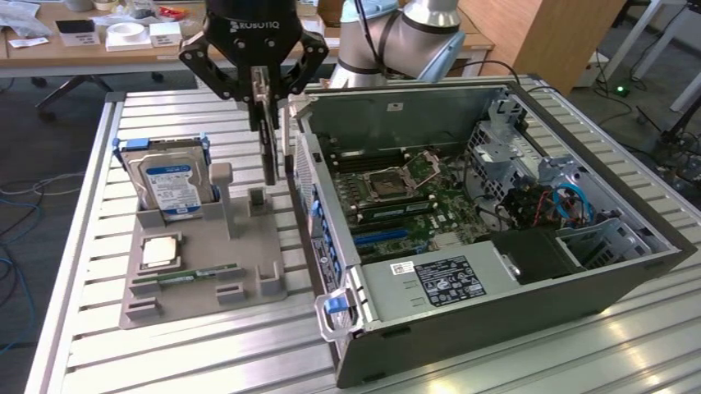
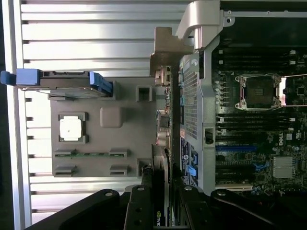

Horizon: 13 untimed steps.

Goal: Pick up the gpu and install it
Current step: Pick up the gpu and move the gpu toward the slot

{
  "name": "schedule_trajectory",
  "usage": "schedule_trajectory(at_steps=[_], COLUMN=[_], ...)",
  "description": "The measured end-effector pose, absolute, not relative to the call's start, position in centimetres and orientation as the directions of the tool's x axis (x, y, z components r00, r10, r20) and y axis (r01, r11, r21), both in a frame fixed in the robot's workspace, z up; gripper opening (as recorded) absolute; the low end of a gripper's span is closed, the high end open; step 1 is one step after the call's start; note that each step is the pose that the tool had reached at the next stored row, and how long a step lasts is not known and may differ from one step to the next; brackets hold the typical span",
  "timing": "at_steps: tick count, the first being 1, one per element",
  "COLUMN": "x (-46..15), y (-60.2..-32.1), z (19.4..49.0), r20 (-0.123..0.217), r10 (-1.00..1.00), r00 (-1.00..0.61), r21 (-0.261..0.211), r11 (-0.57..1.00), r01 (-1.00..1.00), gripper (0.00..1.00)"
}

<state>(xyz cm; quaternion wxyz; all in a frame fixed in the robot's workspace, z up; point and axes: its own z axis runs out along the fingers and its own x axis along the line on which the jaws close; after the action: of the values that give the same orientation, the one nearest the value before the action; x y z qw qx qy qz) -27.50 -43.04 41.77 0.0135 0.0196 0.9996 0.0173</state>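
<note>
Ribbed aluminium slats make up the worktop (image 1: pixel 164 361), running in pale bands under everything I can see. On it, toward the exterior view's left, sits a grey fixture tray (image 1: pixel 258 263) holding a square processor chip (image 1: pixel 161 250), a narrow green memory stick (image 1: pixel 197 273) and, standing on edge at its far end, a blue-labelled hard drive (image 1: pixel 170 180). Just beside the tray, on the exterior view's right, lies an open computer case (image 1: pixel 460 328) with its motherboard (image 1: pixel 405 197) exposed. Behind the worktop are my arm (image 1: pixel 405 41), wooden desks (image 1: pixel 66 49) strewn with small items, a wooden cabinet (image 1: pixel 547 33), and floor with loose cables (image 1: pixel 22 205).

My jaws are clamped on the gpu (image 1: pixel 268 139), pinching its upper edge. It hangs upright and edge-on between tray and case, its lower end clear of the tray. The card is thin and dark, with a silver metal bracket (image 2: pixel 165 52) at the end away from my grip.
</note>
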Motion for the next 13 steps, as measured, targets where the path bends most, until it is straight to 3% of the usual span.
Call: schedule_trajectory(at_steps=[13], x=[-24.2], y=[-43.0], z=[41.9], r20=[-0.026], r10=[0.040], r00=[-0.999], r21=[0.036], r11=[0.999], r01=[0.039], gripper=[0.26])
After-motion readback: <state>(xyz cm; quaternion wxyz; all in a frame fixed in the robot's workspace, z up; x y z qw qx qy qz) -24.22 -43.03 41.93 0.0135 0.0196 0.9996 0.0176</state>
